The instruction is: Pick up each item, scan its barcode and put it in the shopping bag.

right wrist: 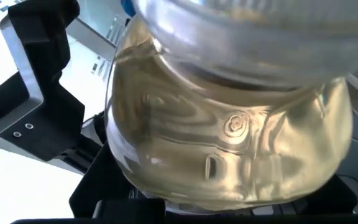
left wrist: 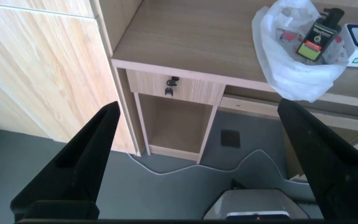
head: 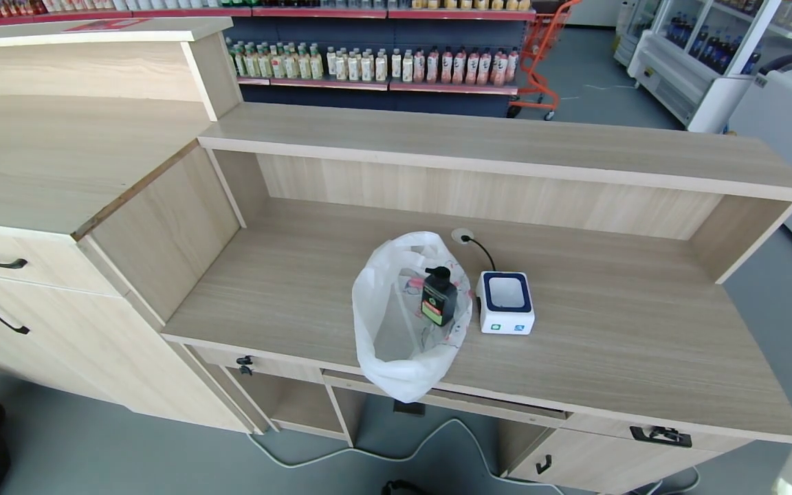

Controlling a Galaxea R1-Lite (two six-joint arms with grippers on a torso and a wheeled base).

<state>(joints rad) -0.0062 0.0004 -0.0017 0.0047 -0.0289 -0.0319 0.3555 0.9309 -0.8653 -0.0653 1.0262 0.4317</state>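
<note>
Shopping bag (head: 396, 357) of thin white plastic, mouth open, is set at the front edge of the light wood-grain counter (head: 609, 323), its lower end overhanging that edge. Black pump bottle with a red and green label (head: 438, 297) is lodged inside it, pump head uppermost. White square barcode scanner with a dark blue rim (head: 504, 301) is placed just beside the bag, toward the counter's right end. Left gripper (left wrist: 197, 106) is held spread wide, nothing between its fingers, before the counter's front edge above the grey floor (left wrist: 55, 168). Right gripper (right wrist: 185, 74) is closed round a clear plastic bottle of pale yellow liquid (right wrist: 229, 143).
</note>
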